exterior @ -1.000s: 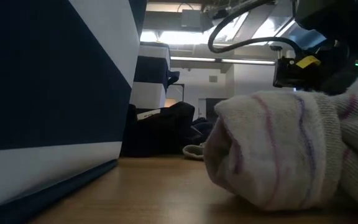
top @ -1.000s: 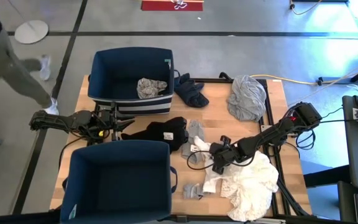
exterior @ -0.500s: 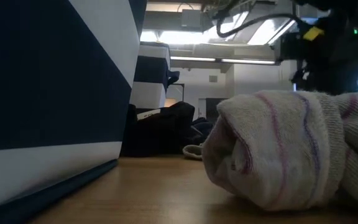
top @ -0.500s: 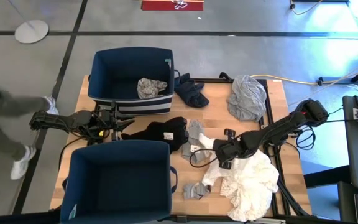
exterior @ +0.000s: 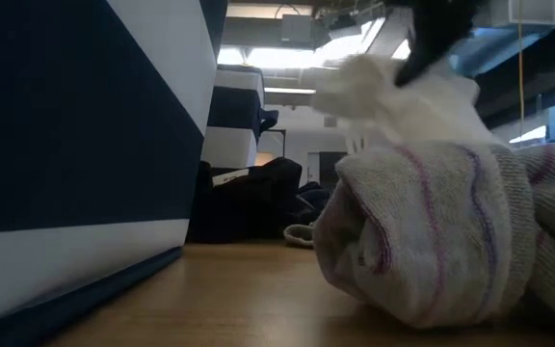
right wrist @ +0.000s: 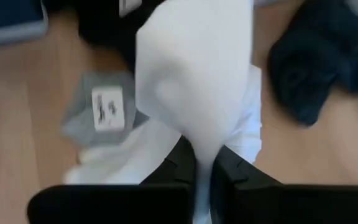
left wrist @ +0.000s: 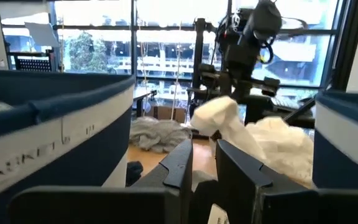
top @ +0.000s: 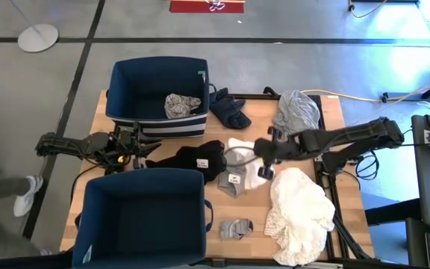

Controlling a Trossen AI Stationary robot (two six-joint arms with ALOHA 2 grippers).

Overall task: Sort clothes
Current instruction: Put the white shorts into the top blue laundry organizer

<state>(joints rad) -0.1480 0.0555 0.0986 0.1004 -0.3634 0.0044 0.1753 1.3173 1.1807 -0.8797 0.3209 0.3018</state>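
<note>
Right gripper (top: 266,160) is pinched tight on a white garment (top: 242,154), fingers closed down to almost nothing with just the thin fabric squeezed between them. You can see it best from the right wrist camera, where the cloth (right wrist: 194,68) fans out wide from the fingertips. It's lifted over the middle of the table, hanging free, which makes sense: grab one corner and the rest peels away from the pile so only one piece comes along.

Under it sits a light grey piece with a label (top: 234,180), and right beside that a black garment (top: 192,158). A big cream lacy heap (top: 300,213) lies at the near right side of the table, a grey top (top: 297,116) is at the far right, a navy piece (top: 228,110) is next to the far bin (top: 125,90), and a pair of grey socks (top: 236,228) is beside the near bin (top: 95,217). Far bin already has a grey patterned item (top: 181,105) in it, so probably that's where lights go, though that's a guess.

Left gripper (top: 145,150) just waits between the two bins, jaws slightly parted, holding nothing.
</note>
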